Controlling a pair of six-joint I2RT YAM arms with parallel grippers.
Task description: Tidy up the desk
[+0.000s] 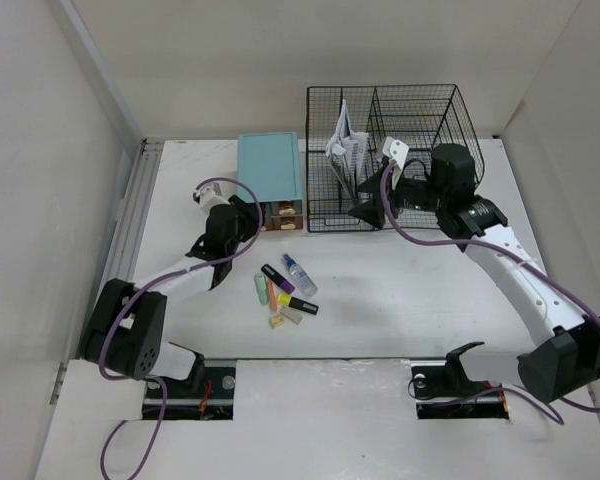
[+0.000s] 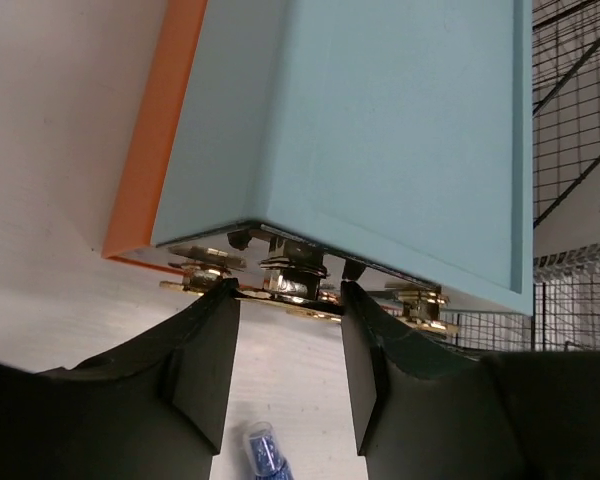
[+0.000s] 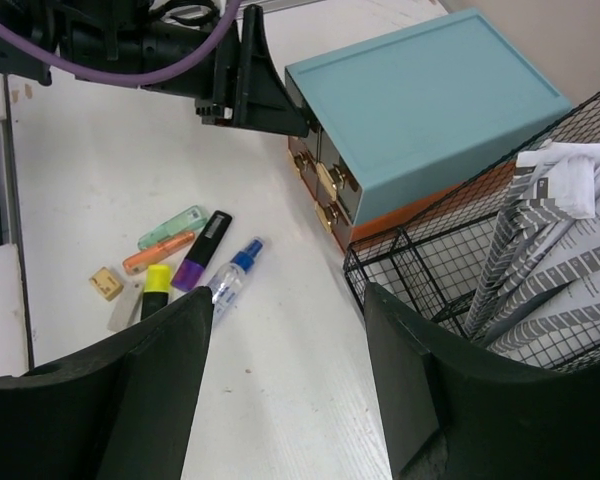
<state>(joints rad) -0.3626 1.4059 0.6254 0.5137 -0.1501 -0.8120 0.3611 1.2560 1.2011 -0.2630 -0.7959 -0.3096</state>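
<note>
desk [image 1: 410, 290]: white, flat, fills the middle of the top view, from the arm bases at the bottom of frame up to the back wall.
rail [image 1: 130, 215]: metal, runs along the desk's left edge, left of frame.
room: plain pale walls [image 1: 230, 60] close in the desk on the left, back and right.
drawer box [image 1: 270, 165]: teal top, orange base, brass knobs on the front; upper centre, just beside the wire rack's left side.
wire rack [image 1: 420, 125]: black mesh, upper right of centre at the desk's back edge; striped papers [image 1: 346, 145] stand in its left part.
loose items: markers [image 1: 278, 290] and a spray bottle [image 1: 299, 274] lie bunched centre-left, below the drawer box; small tan block [image 1: 277, 321] at the bunch's lower edge.
left fingers [image 2: 195, 370]: closed, tips either side of a drawer knob [image 2: 294, 278], pinching it.
right fingers [image 3: 130, 380]: released, spread wide, nothing between them, up by the rack's front.
</note>
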